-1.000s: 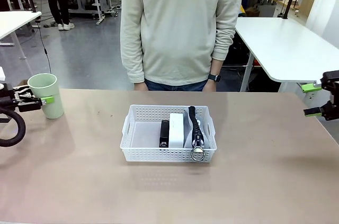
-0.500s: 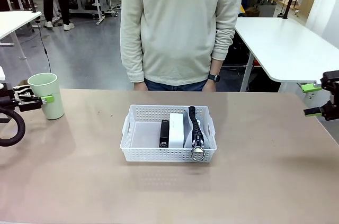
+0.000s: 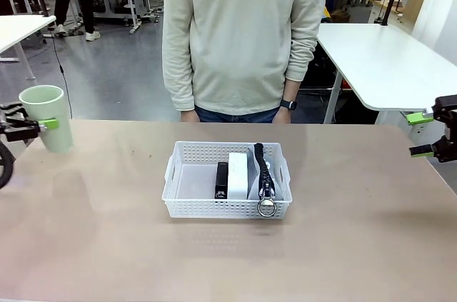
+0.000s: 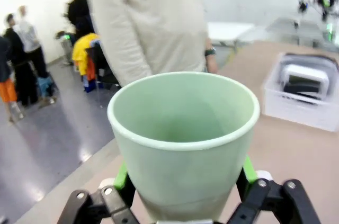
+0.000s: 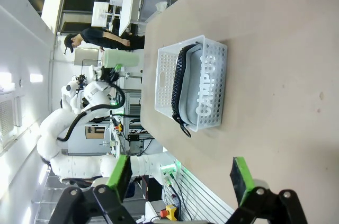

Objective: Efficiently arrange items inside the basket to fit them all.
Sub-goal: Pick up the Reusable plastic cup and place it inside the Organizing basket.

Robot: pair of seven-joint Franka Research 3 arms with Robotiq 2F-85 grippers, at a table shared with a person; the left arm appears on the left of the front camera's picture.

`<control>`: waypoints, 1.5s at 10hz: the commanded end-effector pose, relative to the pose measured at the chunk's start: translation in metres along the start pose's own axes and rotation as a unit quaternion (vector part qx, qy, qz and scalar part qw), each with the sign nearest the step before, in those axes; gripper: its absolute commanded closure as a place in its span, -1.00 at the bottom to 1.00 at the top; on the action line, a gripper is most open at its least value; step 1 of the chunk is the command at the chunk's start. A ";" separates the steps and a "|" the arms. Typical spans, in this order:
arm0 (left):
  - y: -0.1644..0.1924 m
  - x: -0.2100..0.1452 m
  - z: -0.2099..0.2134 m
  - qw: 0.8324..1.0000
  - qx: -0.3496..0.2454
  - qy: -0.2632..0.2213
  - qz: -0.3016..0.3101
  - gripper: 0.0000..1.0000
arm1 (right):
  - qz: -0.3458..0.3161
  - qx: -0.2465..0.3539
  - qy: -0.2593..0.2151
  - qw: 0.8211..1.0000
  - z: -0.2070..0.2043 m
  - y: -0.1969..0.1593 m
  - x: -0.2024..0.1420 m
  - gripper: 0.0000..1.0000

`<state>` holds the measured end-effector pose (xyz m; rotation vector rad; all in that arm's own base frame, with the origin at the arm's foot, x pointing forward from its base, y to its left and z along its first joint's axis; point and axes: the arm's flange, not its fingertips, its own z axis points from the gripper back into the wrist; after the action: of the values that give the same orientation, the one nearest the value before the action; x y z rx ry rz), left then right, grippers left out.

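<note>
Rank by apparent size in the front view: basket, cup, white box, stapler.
1. basket, clearly largest.
2. pale green cup, held by the left gripper off the table's left end.
3. white box, partly hidden inside the basket, so its rank against the cup is uncertain.
4. black stapler, smallest.

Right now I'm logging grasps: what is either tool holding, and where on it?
The left tool clamps the green cup by its side walls at about mid-height, one pad on each side. The right tool holds nothing; its jaws are open.
</note>
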<state>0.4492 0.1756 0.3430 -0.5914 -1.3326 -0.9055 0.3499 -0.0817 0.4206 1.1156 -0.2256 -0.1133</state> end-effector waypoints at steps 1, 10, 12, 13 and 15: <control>-0.059 0.073 0.042 0.997 -0.061 0.006 -0.046 1.00 | -0.005 -0.002 0.005 1.000 0.002 0.002 -0.002 -1.00; -0.120 0.099 0.038 0.993 -0.115 0.004 -0.012 -0.77 | -0.005 -0.002 0.005 1.000 0.002 0.002 -0.002 -1.00; -0.170 0.147 -0.044 0.987 -0.137 -0.056 0.062 -0.77 | -0.005 -0.002 0.005 1.000 0.002 0.002 -0.002 -1.00; -0.201 0.166 -0.086 0.984 -0.122 -0.029 0.127 -0.77 | -0.005 -0.002 0.005 1.000 0.002 0.002 -0.002 -1.00; -0.257 0.188 -0.154 0.984 -0.073 0.048 0.154 -0.77 | -0.005 -0.002 0.005 1.000 0.002 0.002 -0.002 -1.00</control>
<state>0.3602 -0.0792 0.4791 -0.9390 -1.1215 -0.8346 0.3497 -0.0816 0.4208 1.1153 -0.2255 -0.1126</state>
